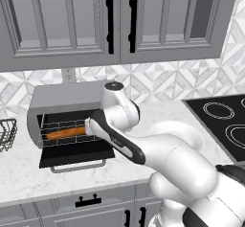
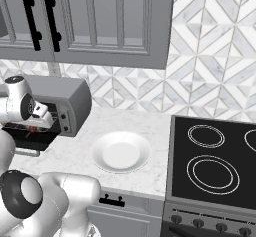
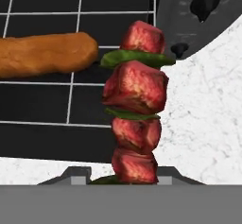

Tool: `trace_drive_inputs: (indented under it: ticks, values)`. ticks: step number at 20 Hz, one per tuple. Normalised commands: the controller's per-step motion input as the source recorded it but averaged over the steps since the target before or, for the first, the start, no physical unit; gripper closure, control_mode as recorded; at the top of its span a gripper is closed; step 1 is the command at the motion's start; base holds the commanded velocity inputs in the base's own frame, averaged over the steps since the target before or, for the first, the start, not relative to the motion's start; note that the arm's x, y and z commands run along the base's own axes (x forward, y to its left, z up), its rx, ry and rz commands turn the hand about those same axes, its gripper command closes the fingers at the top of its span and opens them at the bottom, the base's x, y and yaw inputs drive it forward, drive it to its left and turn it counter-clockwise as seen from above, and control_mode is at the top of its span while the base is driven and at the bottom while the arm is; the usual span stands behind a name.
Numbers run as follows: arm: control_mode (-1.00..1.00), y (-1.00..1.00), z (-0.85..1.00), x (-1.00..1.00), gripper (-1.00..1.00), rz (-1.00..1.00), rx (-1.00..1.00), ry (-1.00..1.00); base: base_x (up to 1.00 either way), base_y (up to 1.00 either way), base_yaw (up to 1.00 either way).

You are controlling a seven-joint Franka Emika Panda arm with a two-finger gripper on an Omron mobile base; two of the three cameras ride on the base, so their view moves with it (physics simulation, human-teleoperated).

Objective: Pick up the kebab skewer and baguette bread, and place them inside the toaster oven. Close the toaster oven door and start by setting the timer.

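— What's in front of you?
— The toaster oven (image 2: 70, 103) sits at the left on the marble counter (image 2: 150, 126); my arm crosses its open front.
— And beside it?
— A white plate (image 2: 120, 151), then the black cooktop (image 2: 215, 156).

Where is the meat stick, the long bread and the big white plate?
kebab skewer (image 3: 136, 88), hand view, on its big middle red chunk.
baguette bread (image 3: 45, 54), hand view, on its crust.
white plate (image 2: 105, 166), right base view, on its near rim.
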Motion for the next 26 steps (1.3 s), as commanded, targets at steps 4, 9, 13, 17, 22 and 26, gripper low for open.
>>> trace_drive_inputs:
  ticks: [4, 9, 13, 17, 22, 26]
  values:
    - [-1.0, 0.13, 0.09, 0.31, 1.0, 0.0, 0.0, 0.0, 0.0, 0.0, 0.0]
    - [-1.0, 0.27, -0.03, 0.21, 1.0, 0.0, 0.0, 0.0, 0.0, 0.0, 0.0]
    - [-1.0, 0.04, -0.04, 0.4, 1.0, 0.0, 0.0, -0.02, 0.0, 0.0, 0.0]
    - [-1.0, 0.0, -0.03, 0.42, 1.0, 0.0, 0.0, 0.0, 0.0, 0.0, 0.0]
    - [-1.0, 0.0, -0.2, 0.27, 1.0, 0.0, 0.0, 0.0, 0.0, 0.0, 0.0]
    - [-1.0, 0.01, -0.28, 0.17, 1.0, 0.0, 0.0, 0.0, 0.0, 0.0, 0.0]
